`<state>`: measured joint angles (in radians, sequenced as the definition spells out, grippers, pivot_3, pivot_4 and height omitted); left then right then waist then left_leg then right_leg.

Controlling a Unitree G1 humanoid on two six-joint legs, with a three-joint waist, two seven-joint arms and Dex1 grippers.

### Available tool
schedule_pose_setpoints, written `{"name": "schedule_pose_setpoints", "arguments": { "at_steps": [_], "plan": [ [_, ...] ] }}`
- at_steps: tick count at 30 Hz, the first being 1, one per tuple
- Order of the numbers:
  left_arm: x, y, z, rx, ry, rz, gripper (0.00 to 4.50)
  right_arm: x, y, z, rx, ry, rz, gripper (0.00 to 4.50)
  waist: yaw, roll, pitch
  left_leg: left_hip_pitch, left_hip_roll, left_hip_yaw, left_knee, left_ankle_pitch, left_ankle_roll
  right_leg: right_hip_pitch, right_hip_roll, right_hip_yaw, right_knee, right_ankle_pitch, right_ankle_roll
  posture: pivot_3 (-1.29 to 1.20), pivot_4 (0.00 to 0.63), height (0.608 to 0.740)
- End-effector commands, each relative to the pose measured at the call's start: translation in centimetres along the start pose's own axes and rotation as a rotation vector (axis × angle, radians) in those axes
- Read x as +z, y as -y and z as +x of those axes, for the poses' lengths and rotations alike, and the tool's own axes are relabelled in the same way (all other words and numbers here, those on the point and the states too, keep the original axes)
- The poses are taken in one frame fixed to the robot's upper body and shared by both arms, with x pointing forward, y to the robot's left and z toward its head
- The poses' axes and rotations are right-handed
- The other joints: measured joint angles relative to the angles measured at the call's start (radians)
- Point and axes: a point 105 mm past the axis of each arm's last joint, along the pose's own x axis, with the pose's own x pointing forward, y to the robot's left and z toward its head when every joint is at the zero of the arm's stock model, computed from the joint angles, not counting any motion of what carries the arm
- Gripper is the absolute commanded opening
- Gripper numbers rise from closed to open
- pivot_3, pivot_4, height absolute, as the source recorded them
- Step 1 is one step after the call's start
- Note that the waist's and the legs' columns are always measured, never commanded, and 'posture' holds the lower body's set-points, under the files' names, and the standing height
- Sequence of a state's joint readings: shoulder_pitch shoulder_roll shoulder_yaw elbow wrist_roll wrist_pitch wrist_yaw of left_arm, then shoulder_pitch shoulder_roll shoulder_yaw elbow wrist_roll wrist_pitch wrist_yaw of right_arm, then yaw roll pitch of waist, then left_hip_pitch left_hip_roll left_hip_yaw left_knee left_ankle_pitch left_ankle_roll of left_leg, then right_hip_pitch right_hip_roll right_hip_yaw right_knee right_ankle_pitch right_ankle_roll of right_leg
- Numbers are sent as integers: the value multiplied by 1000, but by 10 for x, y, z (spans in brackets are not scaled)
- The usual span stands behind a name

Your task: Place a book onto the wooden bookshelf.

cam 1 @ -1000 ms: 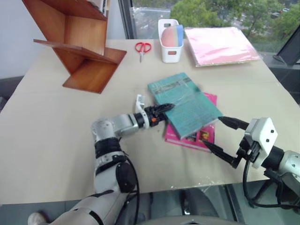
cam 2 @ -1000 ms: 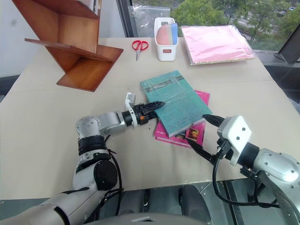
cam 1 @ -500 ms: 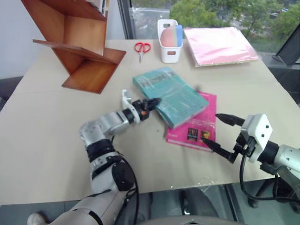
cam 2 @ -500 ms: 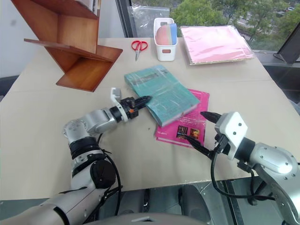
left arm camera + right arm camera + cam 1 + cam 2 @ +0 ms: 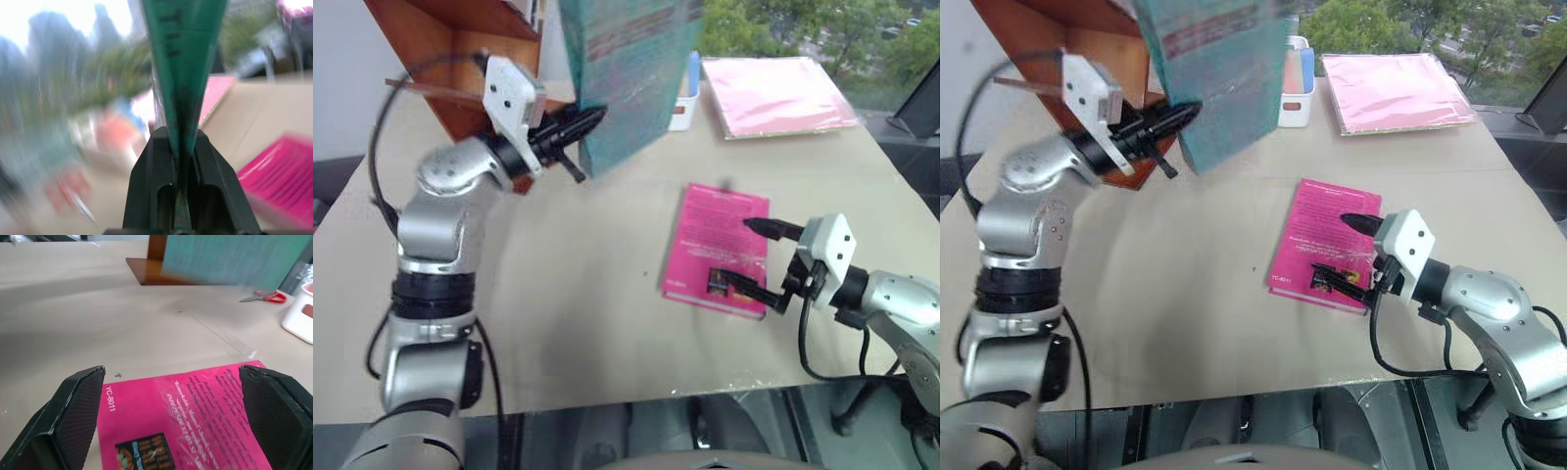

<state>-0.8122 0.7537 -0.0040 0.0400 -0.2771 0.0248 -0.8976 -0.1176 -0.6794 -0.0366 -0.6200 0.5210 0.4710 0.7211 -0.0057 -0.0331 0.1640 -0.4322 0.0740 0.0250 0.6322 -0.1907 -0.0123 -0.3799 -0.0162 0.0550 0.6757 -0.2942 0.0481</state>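
The book, teal-green, held upright at the upper middle of the head view, well off the table. Pinched by its long side edge between the closed fingers of the left gripper (the wrist view shows the edge running straight up out of the black pads). Just behind and to the upper left, the wooden bookshelf, its slanted boards partly hidden by arm and cover. Right gripper at the lower right, jaws spread wide and holding nothing, poised over the near end of the magenta book lying flat. Best done by keeping the pinch firm, since a thick book held by one side edge will likely want to swing, then tilting it to match a board's slant and easing it leftward into a bay before letting go. Pink folder and white bin at the top, close together.
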Motion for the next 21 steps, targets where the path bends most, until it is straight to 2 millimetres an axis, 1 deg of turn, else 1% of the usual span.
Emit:
{"name": "schedule_pose_setpoints", "arguments": {
  "at_steps": [1,2,4,5,6,10,12,15,16,18,19,20,21],
  "plan": [
    [5,-12,-18,-176,-81,349,55,9,0,3,22,42,-40,4500,-1,1,1,0,0,0,0,0,0,0,0,0,0,0,0,0,150,740],
    [-1,-21,-26,-220,-163,413,55,9,0,4,26,46,-42,4500,-3,1,1,0,0,0,0,0,0,0,0,0,0,0,0,0,150,740],
    [-11,-54,-48,-250,-358,514,55,10,1,8,35,57,-43,4500,-6,0,2,0,0,1,0,0,0,-1,1,0,0,0,0,0,150,740],
    [-15,-65,-57,-265,-439,556,55,10,1,9,38,60,-45,4500,-7,0,3,-1,1,1,0,0,0,-2,1,0,1,0,0,0,150,740],
    [-16,-76,-64,-268,-491,587,55,10,1,10,40,64,-46,4500,-8,0,4,-2,1,1,0,0,0,-4,1,1,2,0,0,0,150,740],
    [-8,-108,-76,-236,-587,669,55,11,2,14,38,78,-47,4500,-1,0,5,-5,1,1,1,0,1,-6,1,0,2,-1,2,0,150,740],
    [-7,-117,-78,-225,-620,705,55,12,2,15,35,84,-45,4500,-3,-1,7,-6,1,1,2,0,1,-8,1,0,4,-1,2,0,150,740],
    [-9,-127,-83,-220,-684,741,55,12,2,18,32,89,-43,4500,-8,0,7,-7,2,1,2,0,1,-9,1,1,4,-1,2,0,150,740],
    [-6,-130,-79,-200,-660,750,55,11,2,18,29,89,-44,4500,-7,0,7,-7,2,1,2,0,1,-9,1,0,3,-1,2,0,150,740],
    [-1,-129,-69,-179,-595,746,55,11,2,20,24,90,-45,4500,-6,0,7,-8,2,1,2,0,1,-9,1,0,3,-1,2,0,150,740],
    [-2,-127,-66,-195,-592,749,55,11,2,20,18,91,-46,4500,-3,0,7,-8,2,1,2,0,1,-9,1,0,3,-1,2,0,150,740],
    [-5,-125,-66,-212,-599,749,55,11,2,20,15,92,-47,4500,-1,0,7,-10,2,1,2,0,1,-10,1,-1,3,-1,2,0,150,740],
    [-8,-127,-71,-226,-641,755,55,11,2,20,13,96,-46,4500,-1,0,7,-14,2,0,3,0,1,-14,1,-2,4,-1,2,0,150,740]
  ]
}}
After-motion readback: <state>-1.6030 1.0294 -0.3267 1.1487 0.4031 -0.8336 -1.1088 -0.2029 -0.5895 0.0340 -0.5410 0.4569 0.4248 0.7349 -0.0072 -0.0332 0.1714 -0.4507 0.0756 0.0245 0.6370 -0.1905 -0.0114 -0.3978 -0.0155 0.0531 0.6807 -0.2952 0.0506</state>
